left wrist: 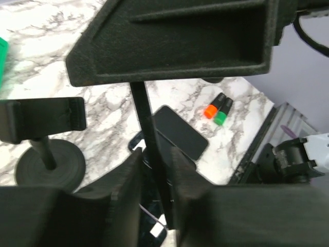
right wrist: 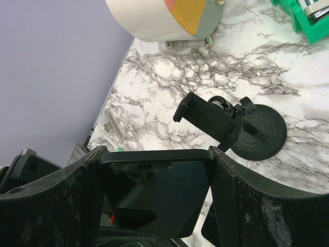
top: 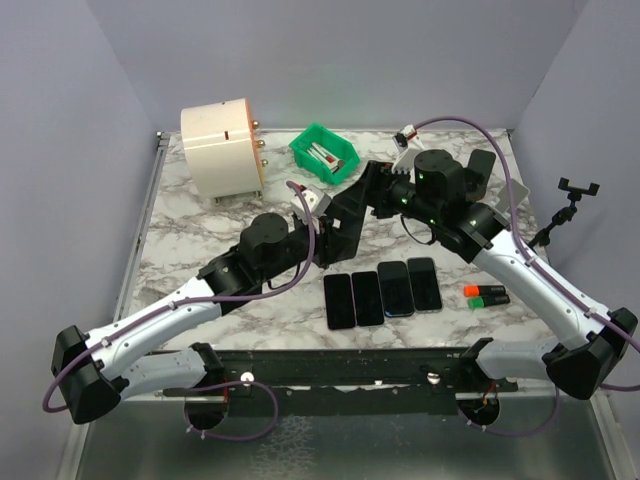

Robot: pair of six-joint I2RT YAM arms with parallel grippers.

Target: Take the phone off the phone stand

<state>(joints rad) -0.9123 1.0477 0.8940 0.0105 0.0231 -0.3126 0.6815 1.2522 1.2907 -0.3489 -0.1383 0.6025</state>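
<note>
The right claw (right wrist: pixel 157 162) is squeezing the flat black phone (right wrist: pixel 154 198) by its stiff, likely slippery sides; the left claw (left wrist: pixel 157 158), I cannot tell.

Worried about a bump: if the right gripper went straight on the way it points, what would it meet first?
Likely the phone stand, its clamp ahead of the held phone; depth unclear.

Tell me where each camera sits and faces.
Top external: above, behind the robot, facing down at the table; left arm, right arm show.
Left wrist: on its arm, facing the markers; left hand straddles the phone.
Right wrist: on its arm, facing down at the phone stand; right hand grips the phone.
Shared: wrist views both show the phone stand.
</note>
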